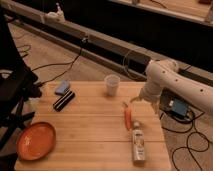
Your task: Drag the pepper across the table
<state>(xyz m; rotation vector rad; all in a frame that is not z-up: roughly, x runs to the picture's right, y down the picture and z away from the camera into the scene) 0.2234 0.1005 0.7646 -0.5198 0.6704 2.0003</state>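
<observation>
Nearest, lying on its side at the front right of the table (95, 127): a clear bottle (138, 146), white cap pointing away; sitting at the front left, an orange plate (36, 140); resting just beyond the bottle's cap, near it or perhaps touching, the pepper (128, 117), running lengthwise toward the far edge, what looks like its thin pale stem at the far end; hovering just past that far end, low over the wood, the gripper (135, 99), hanging from a white arm (172, 85) reaching in from the right; its jaws opened. Standing farther back, a pale cup (112, 85); lying at the back left, a blue block (62, 88) and a black bar (64, 101), both well apart from the pepper.

Judging the pepper as light, fairly firm yet bruisable, smooth-skinned and probably slippery, apt to roll or pivot under a sideways push; likely calling for gentle pinching or pressing across the thicker middle of the body, avoiding the thin stem as too weak to pull on; steering away from the bottle while dragging, given how close it is lying.
</observation>
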